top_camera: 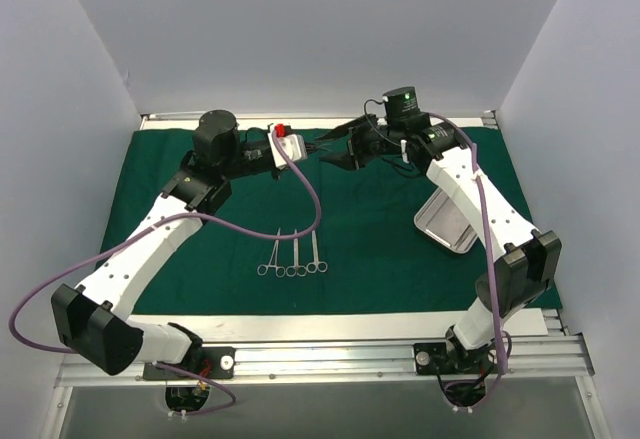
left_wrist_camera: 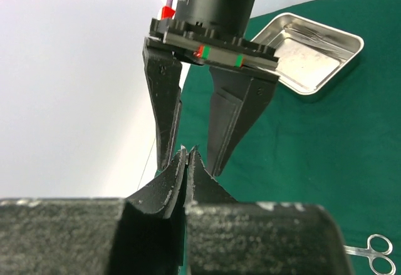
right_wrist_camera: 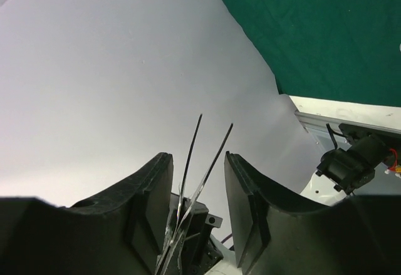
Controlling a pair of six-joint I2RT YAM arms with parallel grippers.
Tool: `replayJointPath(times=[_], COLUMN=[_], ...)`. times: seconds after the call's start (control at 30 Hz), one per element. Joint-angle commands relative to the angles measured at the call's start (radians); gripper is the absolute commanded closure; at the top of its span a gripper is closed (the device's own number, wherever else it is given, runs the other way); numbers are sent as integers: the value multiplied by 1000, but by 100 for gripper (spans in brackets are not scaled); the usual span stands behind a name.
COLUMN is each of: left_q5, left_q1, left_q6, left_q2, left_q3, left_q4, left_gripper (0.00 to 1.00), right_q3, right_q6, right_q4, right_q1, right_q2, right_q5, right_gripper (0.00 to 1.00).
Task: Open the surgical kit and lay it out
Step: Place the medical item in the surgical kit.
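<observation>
The dark green drape (top_camera: 380, 239) lies spread flat over the tabletop (top_camera: 340, 326). Three ring-handled instruments (top_camera: 295, 257) sit side by side at the centre of the overhead frame, with the shiny steel tray (top_camera: 447, 224) to their right, and a thin two-pronged steel instrument (right_wrist_camera: 191, 161) is raised at upper centre. The left hand (left_wrist_camera: 188, 156) is clenched on that instrument's base, while the right hand (right_wrist_camera: 197, 157) stands released, its fingers either side of the prongs without touching them. Pale grey walls (top_camera: 320, 29) box in the tabletop on three sides, and an aluminium rail (top_camera: 330, 359) runs along the bottom edge.
</observation>
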State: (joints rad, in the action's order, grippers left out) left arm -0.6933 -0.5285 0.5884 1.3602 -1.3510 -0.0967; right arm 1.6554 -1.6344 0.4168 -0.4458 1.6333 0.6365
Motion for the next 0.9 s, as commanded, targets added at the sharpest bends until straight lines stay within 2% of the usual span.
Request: replayJointPath(times=[0.0,0.27,0.3,0.33,0.4,0.43,0.5,0.57,0.6,0.67,0.7,0.73,0.77,0.8,0.83,0.87], left_q5=[-41,-46,-48,-49,-41,-35,-20,-12,-3,-29,-19,-18,4,56,89,98], left_q1=[2,1,1,1,1,2,8,21,41,68,97,117,137,178,205,223], left_q6=[28,57,60,65,56,15,-28,-134,-247,-349,-472,-531,-592,-728,-775,-812], left_q2=[-44,-62,-61,-59,-52,-50,-47,-46,-46,-53,-61,-71,-103,-117,-131,-154], left_q3=[21,44,46,40,27,23,26,27,30,42,73,96,117,148,159,165], left_q4=[55,14,11,-3,-18,-17,-2,18,31,69,87,157,167,161,140,112], left_gripper=[98,98,98,98,97,86,74,70,66,57,56,53,43,36,29,3], right_q3=[-25,-28,-29,-31,-36,-37,-39,-46,-46,-49,-45,-37,-22,24,55,87], right_q6=[-28,-79,-81,-85,-91,-91,-68,-41,5,56,133,190,258,334,508,606], right_q4=[-27,-87,-90,-96,-102,-110,-101,-90,-73,-56,-49,-23,3,40,128,176], right_q1=[4,-13,-14,-16,-16,-14,-8,9,15,35,42,53,71,79,84,85], right_q2=[-38,-39,-39,-41,-39,-39,-41,-39,-29,-15,-6,5,40,65,92,147], right_q5=[-9,-9,-11,-14,-12,-12,-21,-29,-29,-37,-44,-53,-67,-72,-86,-110], right_gripper=[62,69,82,91,100,100,100,100,100,100,100,100,100,100,100,100])
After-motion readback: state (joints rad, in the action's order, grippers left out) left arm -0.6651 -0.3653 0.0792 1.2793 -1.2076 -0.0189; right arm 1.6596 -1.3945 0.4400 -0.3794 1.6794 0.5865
